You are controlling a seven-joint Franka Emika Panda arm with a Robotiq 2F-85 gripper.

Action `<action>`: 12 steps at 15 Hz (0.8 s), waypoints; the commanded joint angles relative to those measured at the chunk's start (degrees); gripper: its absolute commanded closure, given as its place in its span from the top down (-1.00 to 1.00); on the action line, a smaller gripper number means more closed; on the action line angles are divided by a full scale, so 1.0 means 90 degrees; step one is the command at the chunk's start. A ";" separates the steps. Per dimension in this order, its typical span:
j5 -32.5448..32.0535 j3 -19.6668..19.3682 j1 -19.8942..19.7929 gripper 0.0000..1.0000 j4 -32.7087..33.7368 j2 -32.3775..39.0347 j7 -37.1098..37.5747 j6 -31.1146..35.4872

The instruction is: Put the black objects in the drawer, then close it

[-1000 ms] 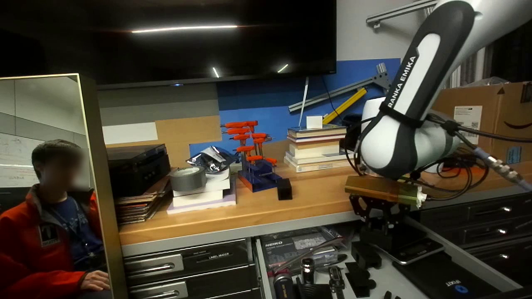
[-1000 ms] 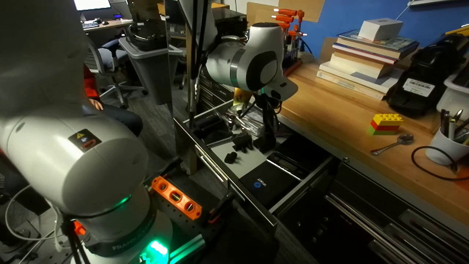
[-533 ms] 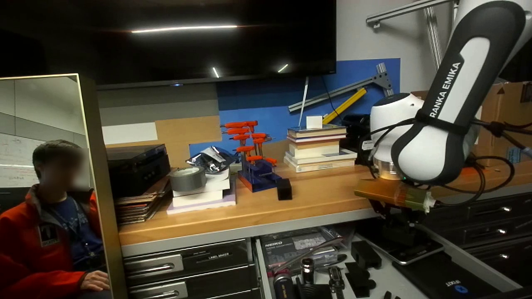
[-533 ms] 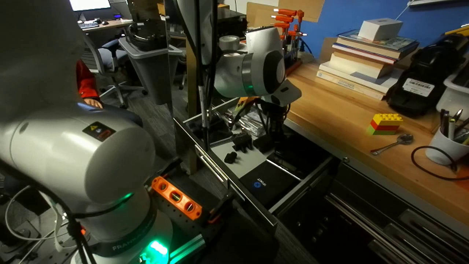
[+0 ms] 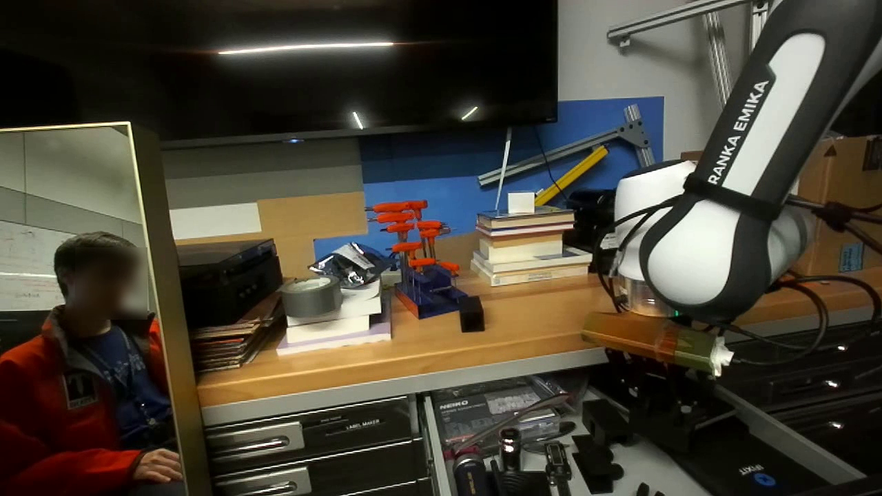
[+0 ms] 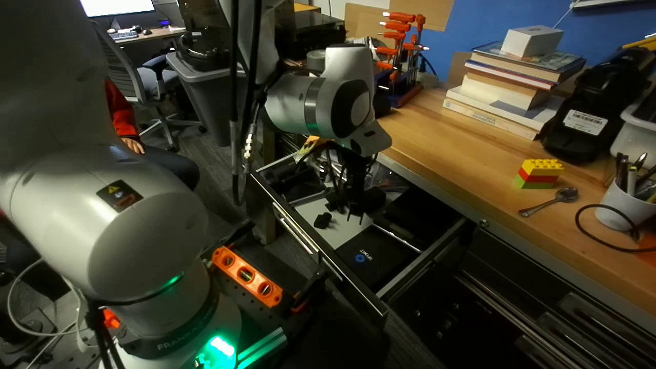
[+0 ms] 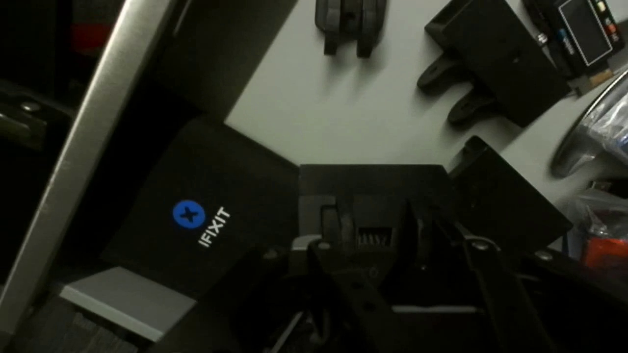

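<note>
The drawer [image 6: 423, 259] stands pulled out; its metal edge also shows in the wrist view [image 7: 89, 132]. My gripper [image 7: 379, 220] is over it, low, fingers partly closed around what appears to be a dark blocky black object [image 7: 373, 179]; the contact is dark and hard to see. Other black pieces lie on the drawer floor: a pronged block [image 7: 500, 63], a smaller two-pronged piece [image 7: 351, 22] and a plain block [image 7: 512, 196], also seen in an exterior view [image 5: 606, 421]. Another black block [image 5: 472, 314] sits on the wooden worktop [image 5: 530, 331] by the red-orange tool rack.
A flat black IFIXIT case [image 7: 196, 181] lies in the drawer beside the gripper. Plastic bags and tools [image 5: 506, 413] fill the drawer's left side. The worktop edge [image 5: 386, 382] overhangs the back of the drawer. An orange level [image 6: 246, 274] lies outside the drawer front.
My gripper moved right across the back of the drawer, then came toward the drawer front. The drawer and the pieces lying in it have not moved.
</note>
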 commanded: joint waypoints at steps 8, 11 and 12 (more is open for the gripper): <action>0.2681 0.0679 -0.0749 -0.54 -0.0184 0.0182 -0.2325 0.0094; 0.3532 0.0847 -0.0837 -0.54 -0.0137 0.0250 -0.3121 0.0006; 0.3805 0.0906 -0.0854 -0.54 -0.0120 0.0261 -0.3369 -0.0030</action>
